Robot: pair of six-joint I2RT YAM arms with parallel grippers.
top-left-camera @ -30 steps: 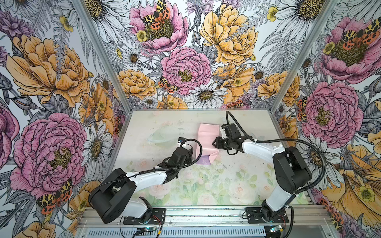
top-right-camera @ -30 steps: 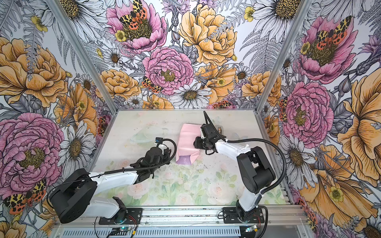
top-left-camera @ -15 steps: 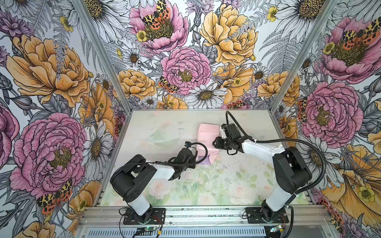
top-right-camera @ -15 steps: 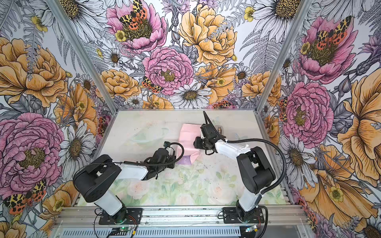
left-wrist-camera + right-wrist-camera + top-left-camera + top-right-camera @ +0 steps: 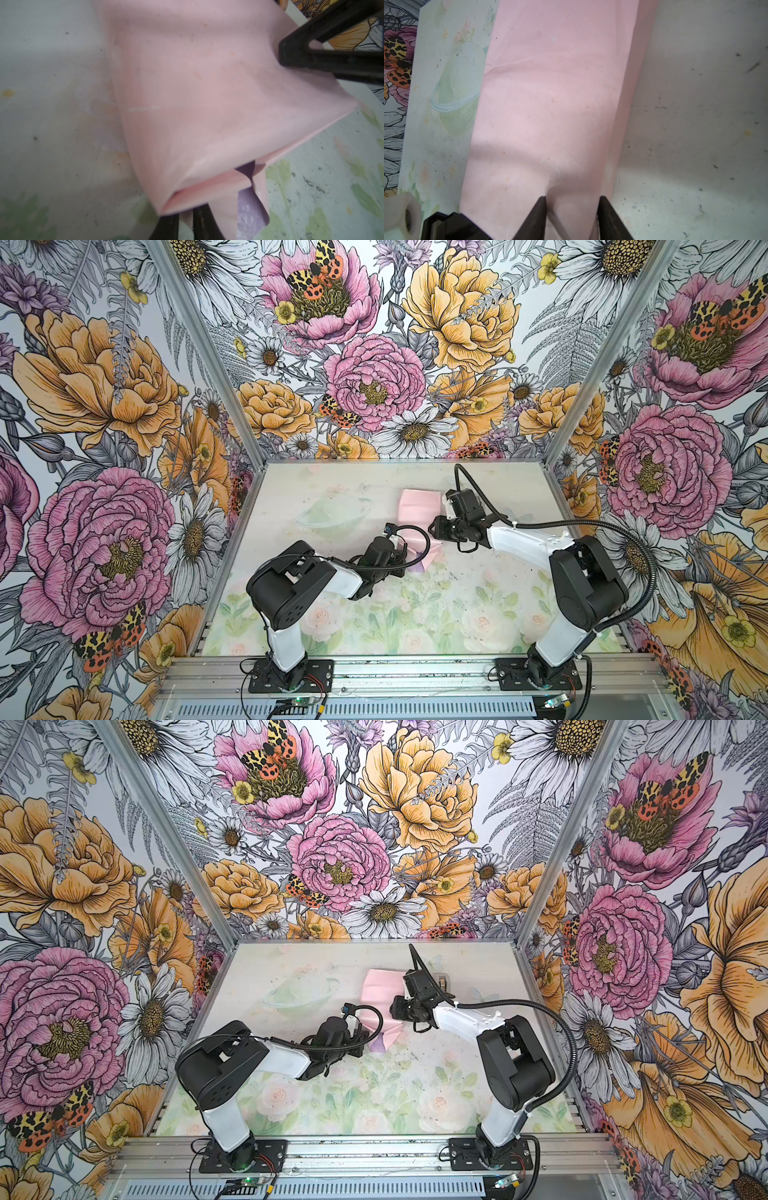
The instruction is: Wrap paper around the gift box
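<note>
The paper (image 5: 417, 506) (image 5: 380, 990) lies mid-table as a long folded bundle, pale pink outside, with a lilac flap (image 5: 249, 207) curling out at its near end. The gift box is hidden, and I cannot see it under the folds. My left gripper (image 5: 409, 561) (image 5: 186, 212) sits at that near end. Its jaws are almost together, with a narrow gap between them. My right gripper (image 5: 434, 526) (image 5: 572, 198) rests on the bundle's right side. Its jaws stand apart and both fingertips (image 5: 543, 200) touch the paper (image 5: 550, 93).
A small grey object (image 5: 443, 982) peeks out behind the right wrist near the back. The table (image 5: 457, 614) has a pale floral print with a faint planet picture (image 5: 328, 514) left of the paper. Flowered walls close in three sides, and a metal rail (image 5: 415, 672) runs along the front.
My left arm folded its elbow inward, and its gripper slid right to the paper's near end and closed most of the way. The right gripper stayed on the bundle.
</note>
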